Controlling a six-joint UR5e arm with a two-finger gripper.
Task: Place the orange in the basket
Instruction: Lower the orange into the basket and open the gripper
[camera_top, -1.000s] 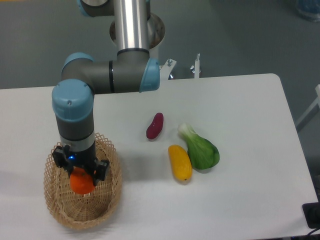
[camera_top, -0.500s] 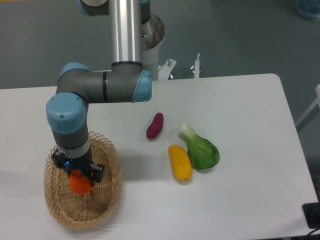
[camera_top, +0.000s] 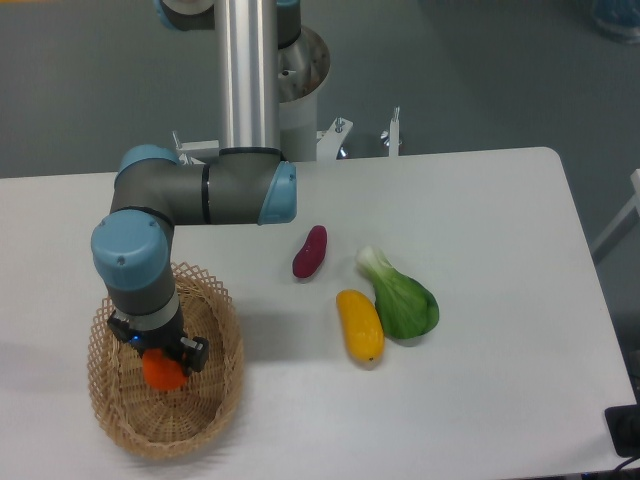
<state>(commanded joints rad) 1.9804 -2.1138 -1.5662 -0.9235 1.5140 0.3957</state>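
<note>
The arm reaches down into the basket (camera_top: 225, 385) at the near left of the table (camera_top: 500, 250), and its gripper (camera_top: 162, 362) is lower than it was a second ago — the wrist has sunk further inside the woven rim, and the elbow joint has drifted a little to the left and down. The orange (camera_top: 160, 373) is between the fingers, inside the basket, showing just under the dark gripper body; it sits lower and slightly farther left than a moment ago. The jaws look closed against the orange on either side, as they were in the earlier views, though whether the fruit touches the basket floor I cannot tell from here. The basket itself has not moved.

To the right, well apart from the basket, the other produce lies where it lay before: a dark red-purple vegetable (camera_top: 310, 251) farthest from me, a yellow fruit (camera_top: 359, 325) nearer, and a green leafy vegetable (camera_top: 403, 299) just beside the yellow one on its right — the two look to be touching along their sides. None of these has shifted.

Beyond the far edge of the table stands the arm's round base (camera_top: 305, 72), with the silver upright link rising out of the top of the view.
</note>
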